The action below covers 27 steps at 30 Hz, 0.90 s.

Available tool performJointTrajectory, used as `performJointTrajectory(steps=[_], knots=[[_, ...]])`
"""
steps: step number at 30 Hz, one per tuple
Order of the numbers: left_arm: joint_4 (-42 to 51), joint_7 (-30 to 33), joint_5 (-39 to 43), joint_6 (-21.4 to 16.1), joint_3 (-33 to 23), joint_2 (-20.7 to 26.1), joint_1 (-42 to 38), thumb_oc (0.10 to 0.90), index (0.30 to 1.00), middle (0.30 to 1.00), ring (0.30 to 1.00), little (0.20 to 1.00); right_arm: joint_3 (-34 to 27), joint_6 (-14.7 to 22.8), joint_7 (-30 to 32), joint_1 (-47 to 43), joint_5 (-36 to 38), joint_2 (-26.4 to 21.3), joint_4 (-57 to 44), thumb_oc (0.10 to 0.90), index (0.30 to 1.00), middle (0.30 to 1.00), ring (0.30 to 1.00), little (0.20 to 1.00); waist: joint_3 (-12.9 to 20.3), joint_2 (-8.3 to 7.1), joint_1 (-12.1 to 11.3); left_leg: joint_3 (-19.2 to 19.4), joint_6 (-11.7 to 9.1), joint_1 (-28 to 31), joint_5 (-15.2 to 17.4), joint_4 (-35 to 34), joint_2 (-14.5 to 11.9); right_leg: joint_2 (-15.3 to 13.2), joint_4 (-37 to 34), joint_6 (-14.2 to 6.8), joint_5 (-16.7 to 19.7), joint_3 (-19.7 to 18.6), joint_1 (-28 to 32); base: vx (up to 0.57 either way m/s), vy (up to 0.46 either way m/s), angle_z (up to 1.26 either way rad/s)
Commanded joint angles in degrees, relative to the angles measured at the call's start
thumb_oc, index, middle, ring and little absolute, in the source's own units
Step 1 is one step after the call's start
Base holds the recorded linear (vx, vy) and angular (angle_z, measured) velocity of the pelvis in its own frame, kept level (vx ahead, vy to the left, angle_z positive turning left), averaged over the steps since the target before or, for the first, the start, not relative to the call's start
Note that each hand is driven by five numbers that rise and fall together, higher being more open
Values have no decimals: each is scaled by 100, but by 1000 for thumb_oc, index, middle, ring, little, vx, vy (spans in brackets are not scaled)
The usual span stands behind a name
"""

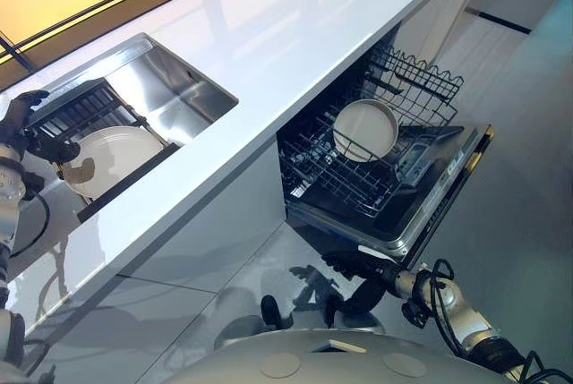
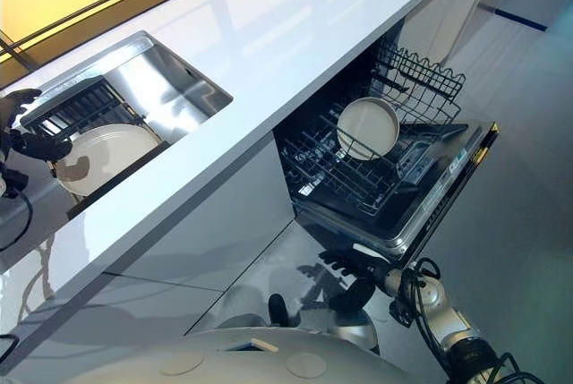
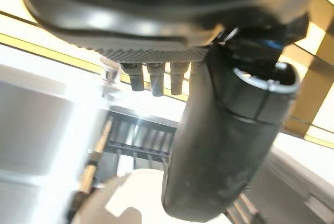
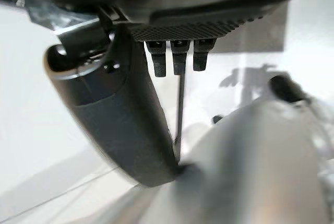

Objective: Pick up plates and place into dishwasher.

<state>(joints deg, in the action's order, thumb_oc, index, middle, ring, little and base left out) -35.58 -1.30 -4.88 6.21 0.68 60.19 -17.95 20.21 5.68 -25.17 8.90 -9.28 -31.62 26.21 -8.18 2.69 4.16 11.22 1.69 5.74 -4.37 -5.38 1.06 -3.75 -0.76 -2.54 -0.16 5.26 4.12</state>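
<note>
A white plate (image 1: 106, 158) lies in the sink (image 1: 183, 89) beside a black rack (image 1: 82, 108). The left robot hand (image 1: 25, 115) is open at its edge. It could bump the rack or slip. The right robot hand (image 2: 351, 267) hangs open, low by the dishwasher (image 1: 385, 178), where another plate (image 1: 365, 130) stands.

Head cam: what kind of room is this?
Most likely a kitchen: a steel sink sunk into a long white counter, and below it an open dishwasher with a plate standing in its wire rack.
</note>
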Motion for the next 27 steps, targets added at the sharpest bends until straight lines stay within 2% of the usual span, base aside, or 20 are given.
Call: performJointTrajectory(steps=[1, 7, 11, 19, 22, 27], knots=[[-267, -67, 361, 1, 55, 635, -1253, 800, 900, 900, 900, 900, 195, 595, 650, -361, -522, -225, -113, 800, 900, 900, 900, 900, -203, 145, 18, -118, 269, 48, 890, 284, 495, -178, 668, -720, -63, 171, -666, 29, 37, -4], [-418, -705, 768, 180, 509, 712, -2042, 800, 900, 900, 900, 900, 202, 699, 1368, -446, -721, -123, 461, 800, 900, 900, 900, 900, -438, 109, 13, -61, 338, -185, 951, 461, 525, -194, 818, -803, 23, 81, -936, -1, 2, 1], [-504, -1062, 676, 403, 886, 758, -2437, 800, 900, 900, 900, 900, 130, 735, 1706, -515, -635, -106, 651, 800, 900, 900, 900, 900, -600, 94, 6, -66, 371, -384, 977, 624, 544, -198, 900, -823, 48, 27, -1076, 0, 0, 0], [-631, -1626, 346, 743, 1249, 855, -2649, 800, 900, 900, 900, 900, -24, 805, 2005, -694, -477, -127, 799, 800, 900, 900, 900, 900, -935, 91, -51, -89, 397, -778, 965, 881, 539, -157, 900, -793, 82, -56, -1268, -5, 0, 1], [-704, -2020, 268, 950, 1314, 877, -2691, 800, 900, 900, 900, 900, -51, 843, 2092, -734, -437, -133, 804, 800, 900, 900, 900, 900, -1024, 67, -83, -96, 403, -913, 948, 963, 516, -125, 863, -779, 80, -76, -1301, -9, -10, 1], [-676, -3122, -279, 1289, 1435, 990, -2596, 800, 900, 900, 900, 900, -120, 879, 2115, -806, -371, -147, 792, 800, 900, 900, 900, 900, -1171, 57, -160, -108, 403, -1083, 907, 1040, 474, -78, 796, -751, 95, -61, -1363, -31, -24, 1]])
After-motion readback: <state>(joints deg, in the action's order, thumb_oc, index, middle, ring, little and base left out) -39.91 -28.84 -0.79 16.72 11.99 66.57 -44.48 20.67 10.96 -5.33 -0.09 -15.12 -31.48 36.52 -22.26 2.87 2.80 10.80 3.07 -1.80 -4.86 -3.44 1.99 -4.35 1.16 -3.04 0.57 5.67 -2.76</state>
